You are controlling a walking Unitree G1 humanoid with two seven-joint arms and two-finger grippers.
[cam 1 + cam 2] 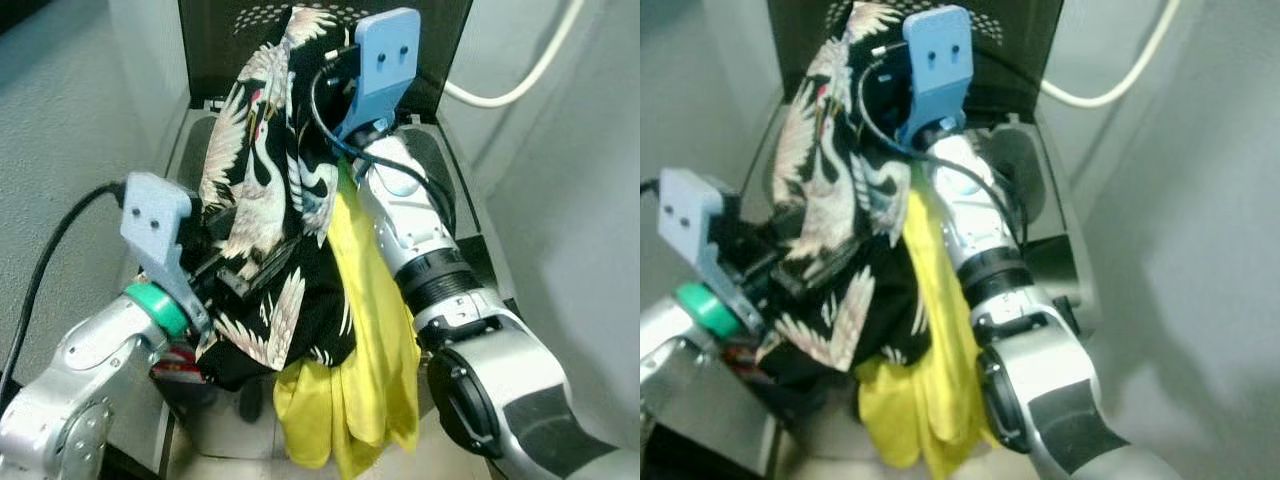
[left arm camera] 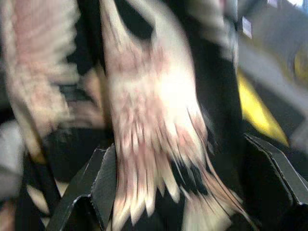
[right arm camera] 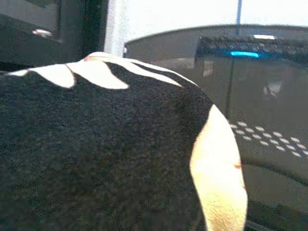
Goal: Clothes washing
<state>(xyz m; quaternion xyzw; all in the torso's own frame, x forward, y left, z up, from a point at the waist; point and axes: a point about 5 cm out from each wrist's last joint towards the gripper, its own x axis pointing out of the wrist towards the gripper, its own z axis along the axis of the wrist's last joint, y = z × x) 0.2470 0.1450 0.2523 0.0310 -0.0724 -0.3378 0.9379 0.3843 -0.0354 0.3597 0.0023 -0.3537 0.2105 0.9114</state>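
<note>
Clothes up high: crane-print shirt (image 1: 262,200) hanging from the right gripper, yellow garment (image 1: 365,340) hanging beneath the right gripper (image 1: 335,110). Left gripper (image 1: 235,265) open in front of the cloth; can't tell the right's fingers.

We see soft matt cloth in the crane-print shirt (image 1: 265,200) and yellow garment (image 1: 365,340); our arms (image 1: 430,260) are smooth, glossy silver metal.

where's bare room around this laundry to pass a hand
Free: right of the right arm, along the grey wall. Crowded: the middle, where the crane-print garment and yellow garment hang between both arms, over the washer rim.
</note>
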